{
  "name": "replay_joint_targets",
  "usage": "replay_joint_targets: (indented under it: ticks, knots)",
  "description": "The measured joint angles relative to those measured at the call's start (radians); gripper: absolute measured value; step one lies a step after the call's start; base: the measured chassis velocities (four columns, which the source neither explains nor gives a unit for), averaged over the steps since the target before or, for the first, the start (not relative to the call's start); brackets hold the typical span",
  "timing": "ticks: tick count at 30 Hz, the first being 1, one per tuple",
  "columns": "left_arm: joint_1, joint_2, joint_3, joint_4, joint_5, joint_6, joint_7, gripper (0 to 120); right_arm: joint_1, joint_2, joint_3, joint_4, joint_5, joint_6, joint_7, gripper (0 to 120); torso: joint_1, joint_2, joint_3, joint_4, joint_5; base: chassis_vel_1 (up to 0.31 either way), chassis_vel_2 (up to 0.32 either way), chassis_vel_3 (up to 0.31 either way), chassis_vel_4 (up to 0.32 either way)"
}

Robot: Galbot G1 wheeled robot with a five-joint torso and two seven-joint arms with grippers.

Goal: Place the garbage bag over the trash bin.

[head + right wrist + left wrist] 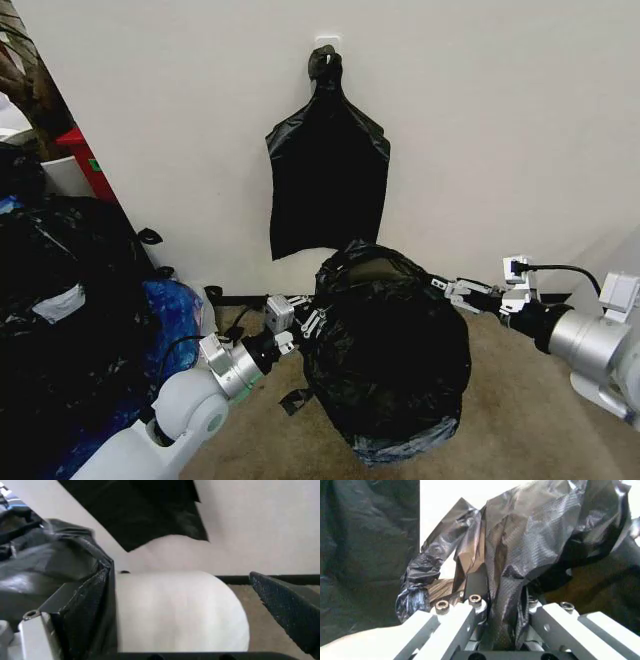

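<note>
The black garbage bag (392, 345) is draped over the trash bin on the floor, its mouth gaping at the top. In the head view the bag hides the bin. My left gripper (300, 325) is at the bag's left edge. In the left wrist view the left gripper (502, 609) is shut on a crinkled fold of the bag (530, 536). My right gripper (455, 292) is at the right side of the bag's rim. In the right wrist view the right gripper (182, 573) is open, the bin's bare white wall (180, 611) shows between its fingers, and the bag (45, 566) lies against one finger.
A flat bunch of black bags (328, 170) hangs on the wall right behind the bin. A heap of stuffed black and blue bags (70, 300) fills the left side, with a red box (85, 160) behind it. Tan carpet (520, 400) lies free at the right.
</note>
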Motion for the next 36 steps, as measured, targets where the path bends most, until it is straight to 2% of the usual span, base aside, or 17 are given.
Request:
replay_joint_targets:
  ticks: [8, 9, 13, 17, 21, 25, 27, 29, 31, 33, 36]
  knots:
    - [-0.012, 0.0, 0.015, -0.021, -0.09, 0.016, 0.038, 5, 0.01, 0.016, -0.026, -0.164, -0.09, -0.007, -0.161, 100, 0.0, 0.0, 0.0, 0.0, 0.0002, 0.0, 0.0, 0.0, 0.0]
    - [-0.015, 0.0, 0.015, -0.024, -0.142, 0.025, 0.043, 5, 0.006, 0.025, -0.038, -0.216, -0.146, 0.027, -0.239, 100, 0.0, 0.0, 0.0, 0.0002, 0.0, 0.0, 0.0, 0.0, 0.0]
    - [-0.023, 0.002, 0.015, -0.031, -0.209, 0.049, 0.042, 5, 0.003, 0.039, -0.052, -0.251, -0.188, 0.069, -0.303, 100, 0.0, 0.0, 0.0, 0.0, 0.0001, 0.0, 0.0, 0.0, 0.0]
    - [-0.04, -0.004, 0.015, -0.013, -0.337, 0.093, -0.011, 5, -0.002, 0.053, -0.054, -0.276, -0.251, 0.13, -0.349, 100, 0.0, 0.0, 0.0, 0.0, 0.0002, 0.0, 0.0, 0.0, 0.0]
    - [-0.042, -0.014, 0.009, 0.019, -0.377, 0.108, -0.074, 5, -0.024, 0.054, -0.012, -0.265, -0.247, 0.154, -0.346, 100, 0.0, 0.0, 0.0, -0.0001, -0.0004, 0.0, 0.0, 0.0, 0.0]
    - [-0.016, -0.031, -0.002, 0.045, -0.421, 0.119, -0.178, 5, -0.037, 0.071, 0.027, -0.198, -0.177, 0.18, -0.247, 100, 0.0, 0.0, 0.0, 0.0004, -0.0002, 0.0, 0.0, 0.0, 0.0]
    - [-0.012, -0.033, -0.002, 0.047, -0.427, 0.119, -0.19, 5, -0.039, 0.076, 0.028, -0.179, -0.159, 0.182, -0.225, 100, 0.0, 0.0, 0.0, 0.0005, -0.0002, 0.0, 0.0, 0.0, 0.0]
    - [-0.005, -0.037, -0.002, 0.055, -0.444, 0.12, -0.22, 5, -0.049, 0.093, 0.026, -0.121, -0.092, 0.184, -0.157, 100, 0.0, 0.0, 0.0, 0.0002, -0.0001, 0.0, 0.0, 0.0, 0.0]
    - [0.0, -0.045, -0.006, 0.075, -0.473, 0.116, -0.264, 5, -0.073, 0.122, 0.002, -0.01, 0.075, 0.182, -0.013, 100, 0.0, 0.0, 0.0, 0.0003, -0.0003, 0.0, 0.0, 0.0, 0.0]
    - [-0.007, -0.049, -0.006, 0.088, -0.494, 0.113, -0.29, 5, -0.109, 0.159, -0.011, 0.061, 0.178, 0.168, 0.093, 100, 0.0, 0.0, 0.0, 0.0006, -0.0006, 0.0, 0.0, 0.0, 0.0]
    - [-0.016, -0.051, -0.005, 0.093, -0.51, 0.112, -0.304, 5, -0.131, 0.189, -0.015, 0.096, 0.231, 0.16, 0.149, 100, 0.0, 0.0, 0.0, -0.0003, -0.0001, 0.0, 0.0, 0.0, 0.0]
